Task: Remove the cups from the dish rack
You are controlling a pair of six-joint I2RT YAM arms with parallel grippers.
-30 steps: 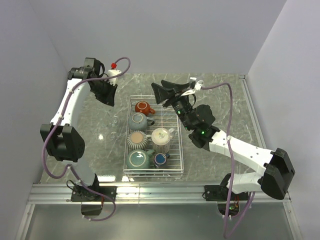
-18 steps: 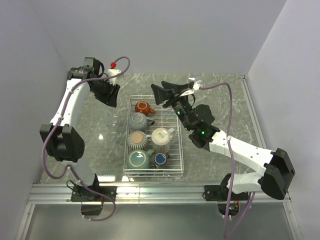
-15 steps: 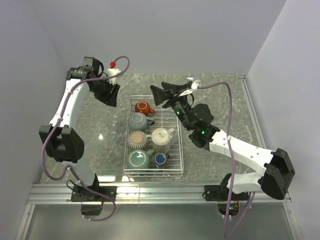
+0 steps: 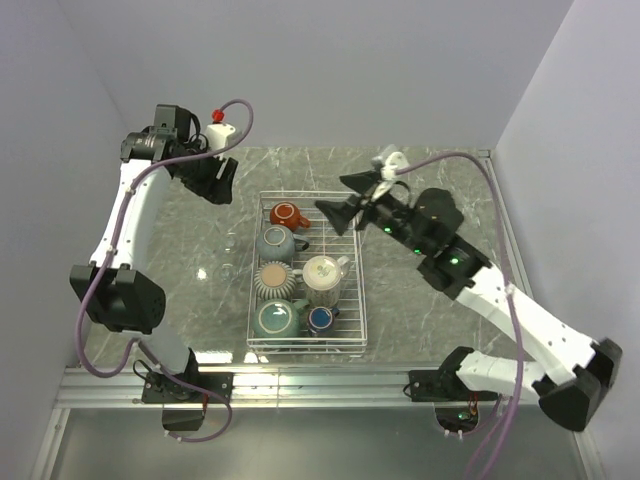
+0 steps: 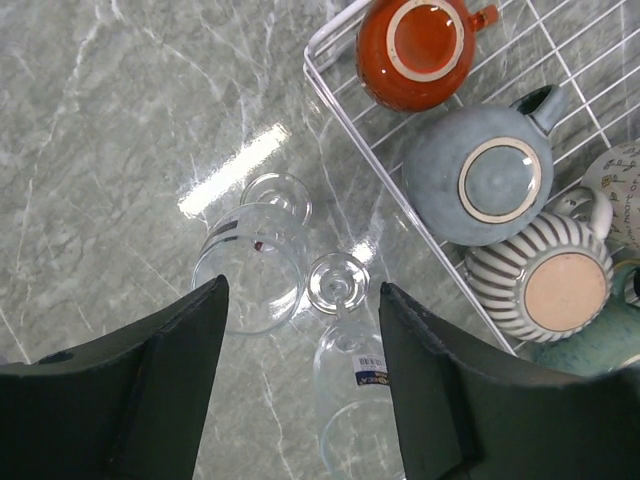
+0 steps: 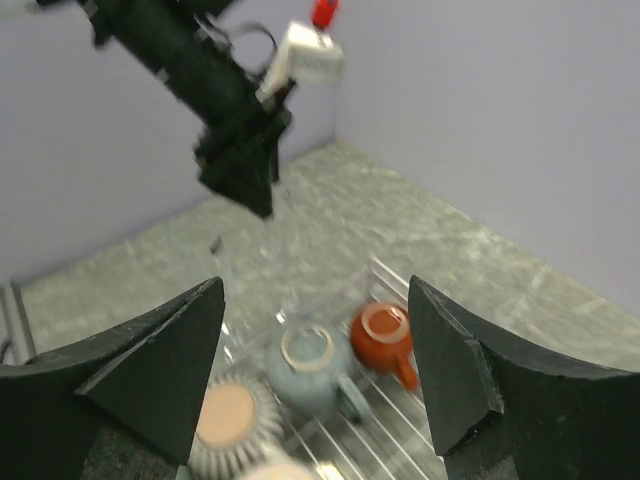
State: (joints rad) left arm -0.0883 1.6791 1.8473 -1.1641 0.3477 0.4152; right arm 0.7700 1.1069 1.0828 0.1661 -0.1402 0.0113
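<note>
The white wire dish rack [image 4: 352,300] holds several upside-down cups: a red-brown mug [image 4: 287,214], a grey-teal mug [image 4: 275,242], a ribbed beige cup [image 4: 274,278], a white mug [image 4: 323,275], a second grey-teal mug [image 4: 274,318] and a small dark-blue cup [image 4: 320,318]. Two clear stemmed glasses [image 5: 250,265] [image 5: 355,370] sit on the table left of the rack. My left gripper [image 5: 300,300] hovers open above them, holding nothing. My right gripper [image 4: 345,195] is open and empty, high over the rack's far end, with the red-brown mug [image 6: 385,335] and grey-teal mug [image 6: 310,365] below it.
The marble-patterned tabletop [image 4: 430,200] is walled on the left, back and right. The rack's rim [image 5: 360,140] runs close beside the glasses. The left arm [image 6: 220,100] shows in the blurred right wrist view, beyond the rack.
My left gripper has opened and risen away from the glasses toward the back left. My right arm has swung right and toward the front, its jaws opening wider.
</note>
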